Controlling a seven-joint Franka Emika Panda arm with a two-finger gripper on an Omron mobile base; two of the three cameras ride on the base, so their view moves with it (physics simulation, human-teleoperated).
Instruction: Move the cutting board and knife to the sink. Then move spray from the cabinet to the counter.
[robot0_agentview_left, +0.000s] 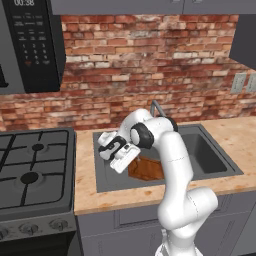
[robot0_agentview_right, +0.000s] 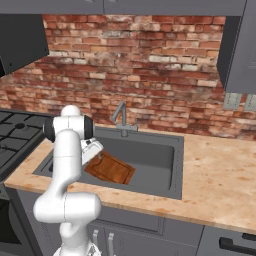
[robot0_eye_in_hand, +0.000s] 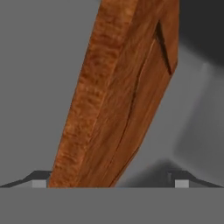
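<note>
Jaws wide, board edge between them ungripped; cutting board (robot0_agentview_right: 111, 169) in sink (robot0_agentview_right: 167, 187) looks stiff, heavy; grasp its thin edge.

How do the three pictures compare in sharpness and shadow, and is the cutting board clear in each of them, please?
Left base view: evenly lit, no glare, the arm hides part of the cutting board in the sink. Right base view: sharp, soft light, board plainly seen on the basin floor. Hand view: the board looms close and soft-edged between the open gripper tips; dark shade top right.
</note>
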